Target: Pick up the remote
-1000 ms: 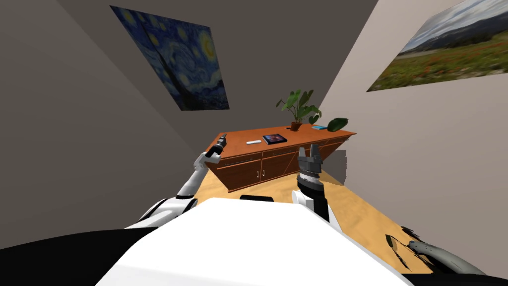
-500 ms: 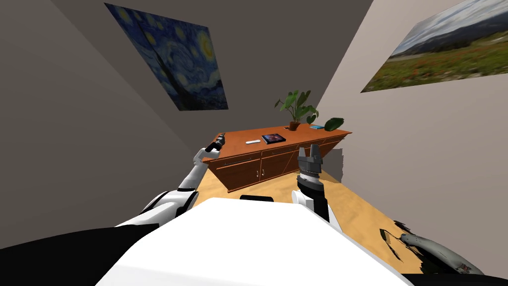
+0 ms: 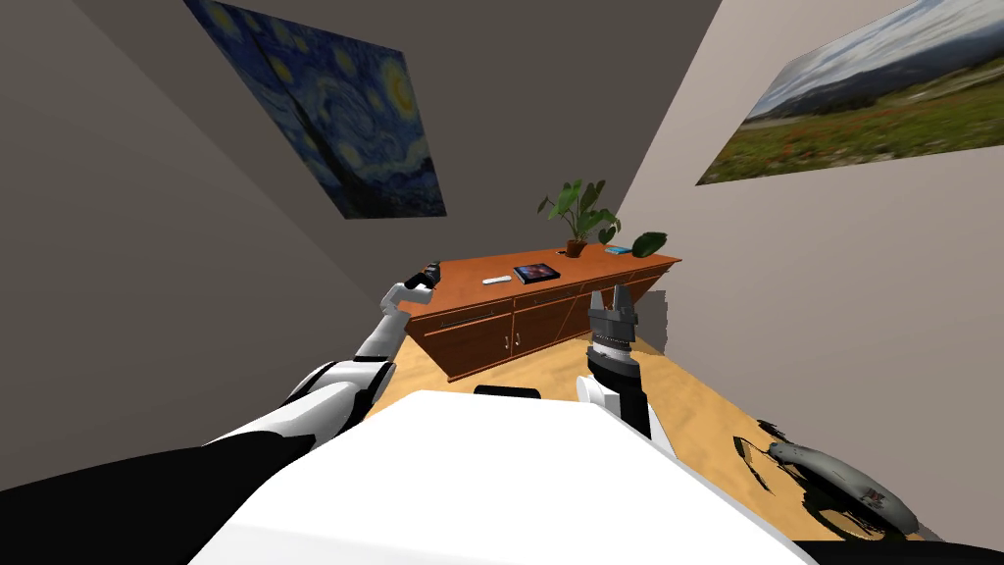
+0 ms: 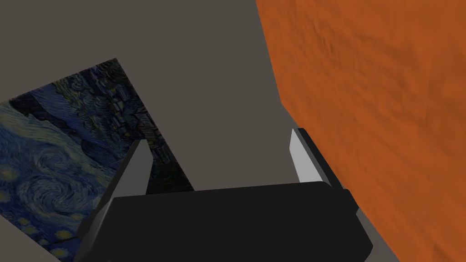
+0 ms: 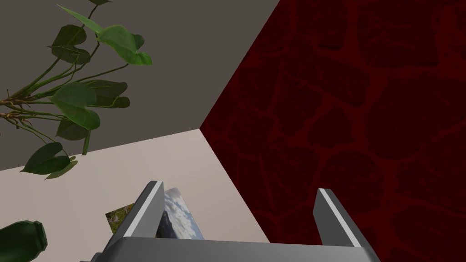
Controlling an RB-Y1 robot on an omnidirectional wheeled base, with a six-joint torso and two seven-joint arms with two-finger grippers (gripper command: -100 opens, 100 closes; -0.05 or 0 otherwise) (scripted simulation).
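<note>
Head camera has swung a bit since a second ago: the whole scene sits further left in frame. Left arm has also stretched out further, and the left gripper [image 3: 430,270] is now up at the left end of the sideboard [image 3: 461,270], left of frame centre.

Remote [image 3: 497,281]: small white flat bar, lying on the orange-brown sideboard top just above frame centre. It sits just left of a dark tablet [image 3: 536,273]. Well apart from both grippers, nothing touching it.

Left gripper [image 4: 218,138] in its wrist view: fingers wide apart, nothing between them. One finger [image 4: 301,154] is right beside the sideboard's orange-brown surface [image 4: 387,113]; can't tell if it touches. Starry-night painting [image 4: 68,159] lies behind the other finger.

Right gripper [image 3: 621,294]: raised, pointing up, in front of the sideboard's drawers right of frame centre. In its wrist view the right gripper [image 5: 240,187] is also wide open and holding nothing. Plant [image 5: 77,91] leaves show upper left there. In the head view the plant [image 3: 577,211] stands at the sideboard's far right end.
</note>
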